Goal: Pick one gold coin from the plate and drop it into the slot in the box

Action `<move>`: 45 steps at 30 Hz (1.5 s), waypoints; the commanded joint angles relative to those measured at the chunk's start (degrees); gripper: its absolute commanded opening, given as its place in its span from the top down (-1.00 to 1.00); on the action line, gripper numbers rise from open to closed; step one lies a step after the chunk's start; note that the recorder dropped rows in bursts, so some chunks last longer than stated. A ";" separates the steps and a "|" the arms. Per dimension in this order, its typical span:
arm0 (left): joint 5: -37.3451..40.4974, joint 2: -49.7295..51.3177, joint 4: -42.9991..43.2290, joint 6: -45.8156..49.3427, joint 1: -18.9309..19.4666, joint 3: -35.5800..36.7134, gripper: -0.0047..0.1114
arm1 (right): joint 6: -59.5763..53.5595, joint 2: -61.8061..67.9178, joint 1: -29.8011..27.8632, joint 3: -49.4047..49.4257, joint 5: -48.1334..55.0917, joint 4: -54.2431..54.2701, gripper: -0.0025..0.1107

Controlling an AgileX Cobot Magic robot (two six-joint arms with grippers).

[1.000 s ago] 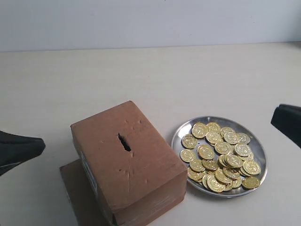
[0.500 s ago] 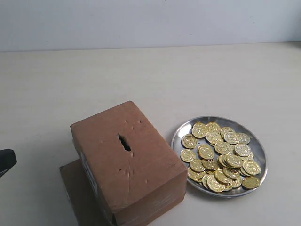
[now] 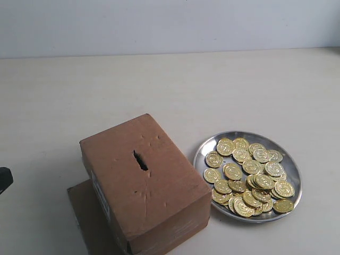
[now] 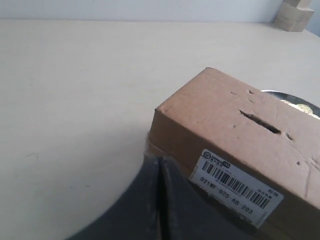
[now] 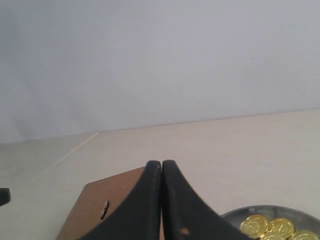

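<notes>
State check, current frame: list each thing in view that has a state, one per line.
Rectangular brown cardboard box: closed, upright, slit face up.
Short dark slot in the box top: unblocked, no coin in it.
Round shiny silver metal plate: beside the box, holding coins.
Gold coins: piled in the plate, none lifted.
Left gripper: shut, empty.
Right gripper: shut, empty.

The brown cardboard box (image 3: pixel 143 180) stands just left of the round silver metal plate (image 3: pixel 293 169), crowding that side. Wide beige tabletop (image 3: pixel 159 85) stretches behind both.
</notes>
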 commanded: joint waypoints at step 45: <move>1.36 -26.77 1.30 0.97 26.15 0.18 0.92 | 21.61 -0.38 -37.84 0.26 -9.46 20.87 0.96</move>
